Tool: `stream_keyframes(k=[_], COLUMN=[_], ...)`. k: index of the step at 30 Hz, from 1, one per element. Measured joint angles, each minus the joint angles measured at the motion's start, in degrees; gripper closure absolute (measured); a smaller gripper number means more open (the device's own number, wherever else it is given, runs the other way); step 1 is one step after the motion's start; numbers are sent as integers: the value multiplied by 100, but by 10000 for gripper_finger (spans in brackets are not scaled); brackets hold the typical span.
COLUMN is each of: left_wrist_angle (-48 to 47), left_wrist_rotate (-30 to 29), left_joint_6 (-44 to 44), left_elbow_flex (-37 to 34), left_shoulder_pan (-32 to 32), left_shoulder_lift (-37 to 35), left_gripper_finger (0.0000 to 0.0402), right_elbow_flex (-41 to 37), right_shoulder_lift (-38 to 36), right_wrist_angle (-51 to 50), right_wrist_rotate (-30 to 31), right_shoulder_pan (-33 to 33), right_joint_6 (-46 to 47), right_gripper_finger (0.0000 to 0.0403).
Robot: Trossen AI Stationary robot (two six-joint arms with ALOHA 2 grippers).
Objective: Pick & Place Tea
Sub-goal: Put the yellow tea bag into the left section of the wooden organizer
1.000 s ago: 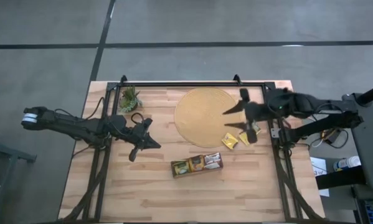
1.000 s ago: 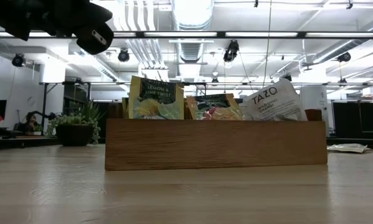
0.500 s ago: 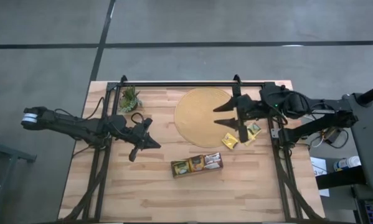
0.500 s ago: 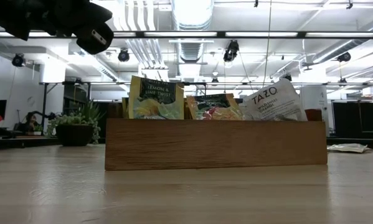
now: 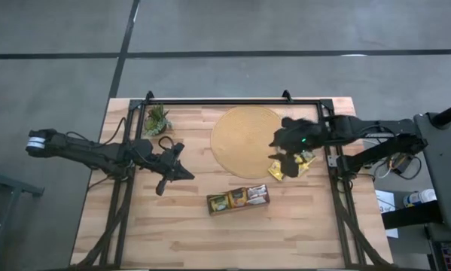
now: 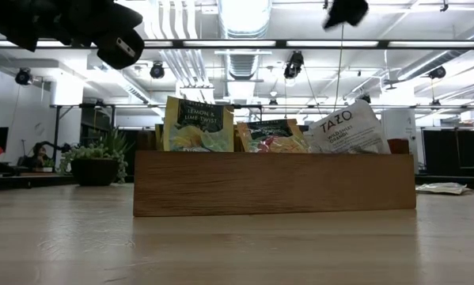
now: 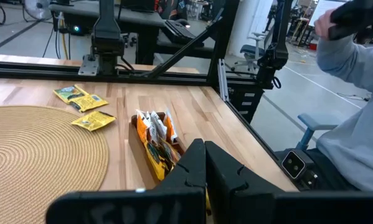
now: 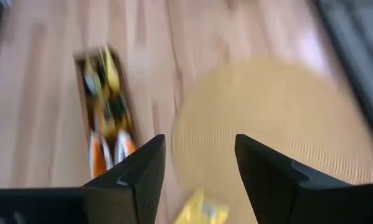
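Note:
Three yellow tea sachets (image 5: 278, 170) (image 5: 305, 159) lie flat on the table by the right edge of the round woven mat (image 5: 246, 140). More sachets (image 6: 194, 124) stand upright in the brown oblong tray (image 5: 238, 199). My right gripper (image 8: 200, 165) is open and hangs over the mat's right edge, above the three loose sachets (image 7: 93, 119), touching nothing. One yellow sachet (image 8: 202, 208) shows just below its fingers. My left gripper (image 5: 172, 168) is shut and waits over bare wood left of the mat, holding nothing.
A small green plant (image 5: 156, 119) stands at the table's far left corner. A black frame (image 5: 233, 100) runs along the far edge and both sides. A person's sleeve (image 7: 354, 68) shows beyond the table's near side. Bare wood lies near the tray.
My right gripper, still open, has swung from pointing at the table's left and tipped its fingers downward over the mat's right edge, above the loose sachets. Its tip now shows at the top of the low view. The sachets, tray and left arm have stayed put.

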Motion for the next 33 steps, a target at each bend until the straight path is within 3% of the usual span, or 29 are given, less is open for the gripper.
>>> stream_keyframes(k=[5, 11, 26, 33], left_wrist_angle=[6, 3, 17, 13], left_wrist_rotate=[0, 0, 0, -2], left_joint_6=[-7, -10, -76, -387], left_elbow_flex=[0, 0, 0, 0], left_shoulder_pan=[0, 0, 0, -1], left_shoulder_lift=[0, -1, -2, 27], left_gripper_finger=[402, 402, 402, 402], right_elbow_flex=[-116, -826, -3181, -3662], right_shoulder_lift=[336, 506, 484, 875], right_wrist_angle=[-744, -697, 879, 1679], right_wrist_rotate=[119, 331, 360, 69], right_shoulder_pan=[5, 5, -362, -375], right_joint_6=[389, 616, 1429, 1561], right_gripper_finger=[211, 211, 211, 211])
